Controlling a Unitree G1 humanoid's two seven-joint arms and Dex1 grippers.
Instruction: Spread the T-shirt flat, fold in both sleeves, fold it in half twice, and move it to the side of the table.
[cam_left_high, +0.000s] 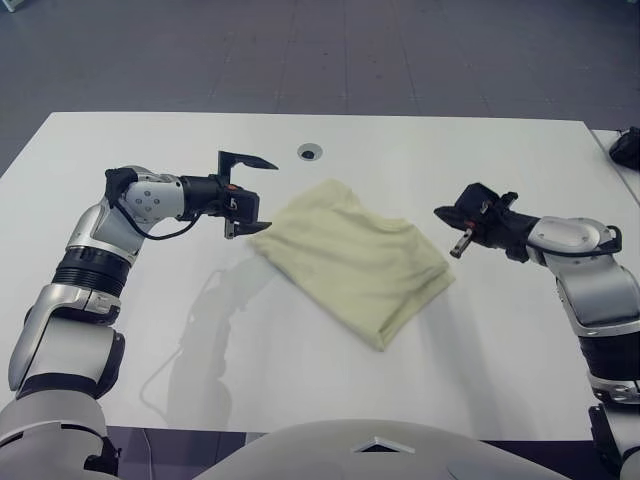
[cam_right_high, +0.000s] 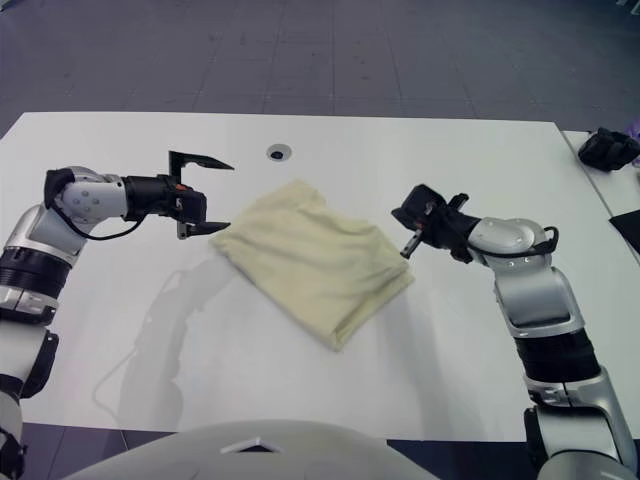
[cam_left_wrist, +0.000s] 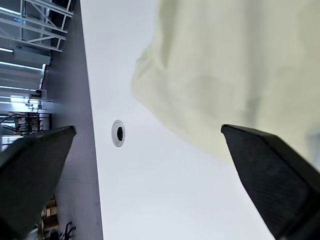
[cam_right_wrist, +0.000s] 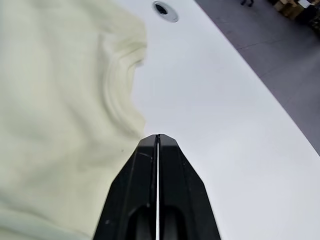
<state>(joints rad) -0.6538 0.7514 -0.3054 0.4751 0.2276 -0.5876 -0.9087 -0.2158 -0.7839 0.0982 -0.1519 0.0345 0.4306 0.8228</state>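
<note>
A pale yellow T-shirt (cam_left_high: 350, 255), folded into a compact rough rectangle, lies in the middle of the white table (cam_left_high: 500, 340). My left gripper (cam_left_high: 262, 195) hovers just left of the shirt's near-left corner, fingers spread wide open and empty. The shirt's edge (cam_left_wrist: 210, 90) shows between its fingers (cam_left_wrist: 272, 175) in the left wrist view. My right gripper (cam_left_high: 450, 230) is just right of the shirt's right corner, shut with nothing in it. Its fingers (cam_right_wrist: 158, 190) are pressed together beside the shirt (cam_right_wrist: 60, 110).
A round cable grommet (cam_left_high: 309, 152) sits in the table behind the shirt. A dark object (cam_right_high: 608, 148) lies on a neighbouring surface at the far right. Bare table surrounds the shirt on every side.
</note>
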